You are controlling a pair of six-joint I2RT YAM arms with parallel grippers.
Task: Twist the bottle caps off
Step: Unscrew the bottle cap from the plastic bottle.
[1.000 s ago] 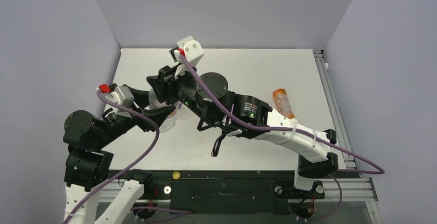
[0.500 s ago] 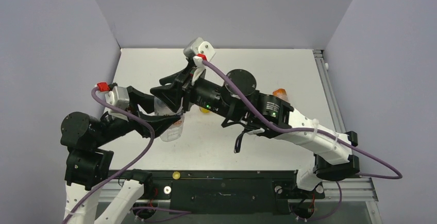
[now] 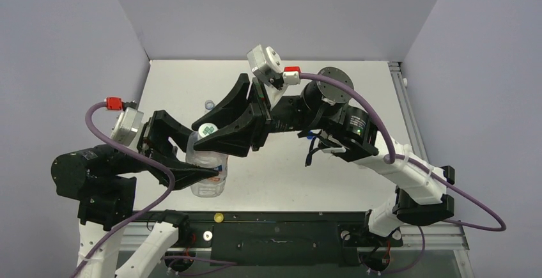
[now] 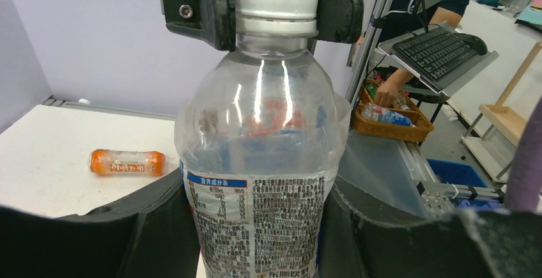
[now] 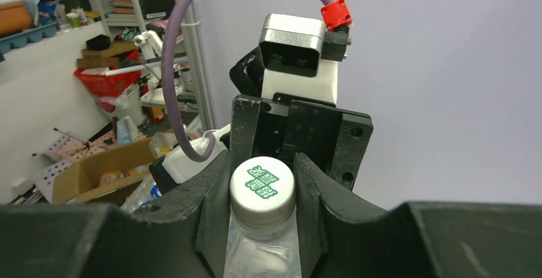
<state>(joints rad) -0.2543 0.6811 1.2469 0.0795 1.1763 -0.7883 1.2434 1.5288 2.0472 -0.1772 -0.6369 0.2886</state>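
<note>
water bottle (image 4: 259,163): dense black print | white cap (image 5: 262,183): green characters

water bottle (image 3: 208,177) with cap (image 3: 206,130) raised, brought nearer

A white surface (image 3: 287,192) between lilac walls (image 3: 268,9) — off it, a black keyboard (image 4: 441,51), wicker basket (image 4: 390,132), blue bin (image 4: 457,170) — and a cardboard box (image 5: 70,179).

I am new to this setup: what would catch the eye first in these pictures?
The two arms meet over one clear water bottle: the left claw holds its body, and the right claw is shut on its white cap. Farther off, an orange bottle lies on its side on the table.
</note>
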